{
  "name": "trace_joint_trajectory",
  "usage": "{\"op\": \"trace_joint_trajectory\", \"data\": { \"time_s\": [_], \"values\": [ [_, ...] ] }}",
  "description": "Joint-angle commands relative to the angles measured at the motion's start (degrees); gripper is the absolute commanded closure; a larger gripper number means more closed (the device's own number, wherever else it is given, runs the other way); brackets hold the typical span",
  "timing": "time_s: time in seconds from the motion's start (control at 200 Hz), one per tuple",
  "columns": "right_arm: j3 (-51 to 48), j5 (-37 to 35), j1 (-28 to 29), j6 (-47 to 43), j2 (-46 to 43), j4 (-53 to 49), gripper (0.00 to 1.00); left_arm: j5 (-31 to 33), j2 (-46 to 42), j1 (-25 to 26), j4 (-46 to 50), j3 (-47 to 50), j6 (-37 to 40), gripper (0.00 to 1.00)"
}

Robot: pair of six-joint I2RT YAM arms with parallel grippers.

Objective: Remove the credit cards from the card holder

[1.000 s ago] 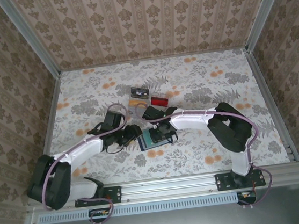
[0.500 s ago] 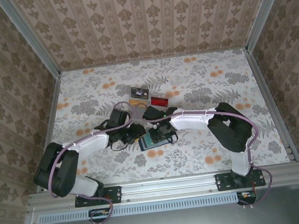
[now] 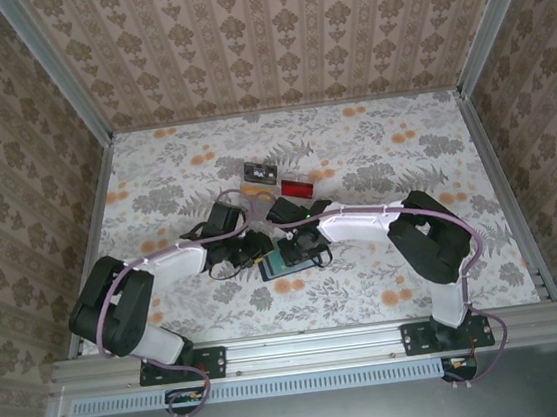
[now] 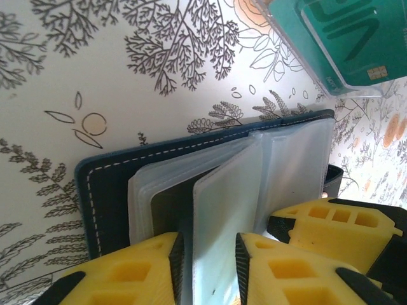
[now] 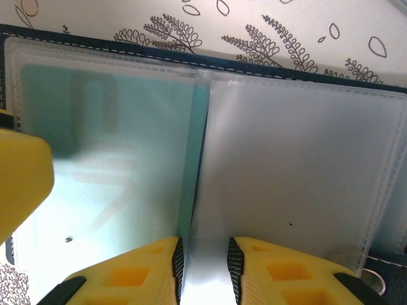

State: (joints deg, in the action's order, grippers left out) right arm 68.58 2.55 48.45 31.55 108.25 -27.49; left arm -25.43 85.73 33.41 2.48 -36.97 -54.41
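Left claw [image 4: 206, 270] is part open, closing on one clear sleeve page of the card holder [image 4: 105, 184], likely to lift it and expose a pocket. The holder lies open on the counter [image 3: 403, 154] at centre, between both arms. A teal card [image 5: 108, 159] sits inside the left sleeve, not out yet. Right claw [image 5: 203, 264] is part open over the fold between pages, apparently pinning the holder down. Beyond lie a black card [image 3: 257, 174] and, to its right, a red card [image 3: 297, 188], well apart from the holder. The frosted plastic covers the teal card; both claws crowd the holder.
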Motion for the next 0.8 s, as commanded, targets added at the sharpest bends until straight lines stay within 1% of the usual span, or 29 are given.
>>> {"op": "trace_joint_trajectory", "data": {
  "time_s": [0.0,0.085,0.175,0.3,0.39,0.495,0.58,0.675,0.745,0.795],
  "values": [
    [-2.9,1.1,-0.5,0.5,1.3,0.6,0.69,-1.8,0.5,0.3,-2.4,-0.9,0.1,0.74],
    [-3.8,1.7,-0.5,0.1,-1.2,2.5,0.68,-1.0,0.3,0.2,-2.1,-0.7,0.0,0.79],
    [-5.1,1.8,-0.6,0.1,-4.9,4.7,0.66,0.3,-0.3,0.2,-0.8,-0.5,0.4,0.88],
    [-6.7,2.4,-0.7,0.4,-9.7,7.6,0.61,1.4,-0.8,0.1,1.3,-0.9,1.7,0.94],
    [-7.9,1.9,-0.9,0.6,-12.6,8.7,0.57,2.6,-1.8,0.2,4.8,-1.7,3.7,0.97],
    [-10.2,0.9,-1.3,0.8,-16.0,10.6,0.54,5.3,-4.2,0.1,11.2,-2.9,7.3,0.98],
    [-12.4,0.4,-1.9,1.1,-18.5,12.5,0.53,9.3,-6.7,0.1,18.2,-3.9,10.3,0.98],
    [-13.8,-0.7,-2.7,1.6,-20.4,13.1,0.52,11.1,-8.9,-0.1,21.9,-4.2,11.6,0.98],
    [-14.4,-1.2,-3.4,1.8,-21.4,13.5,0.51,10.9,-9.6,-0.1,22.1,-4.4,11.5,0.94],
    [-14.9,-1.7,-3.7,2.1,-22.0,13.7,0.51,10.3,-9.4,-0.1,21.6,-4.6,11.0,0.88]
  ]
}}
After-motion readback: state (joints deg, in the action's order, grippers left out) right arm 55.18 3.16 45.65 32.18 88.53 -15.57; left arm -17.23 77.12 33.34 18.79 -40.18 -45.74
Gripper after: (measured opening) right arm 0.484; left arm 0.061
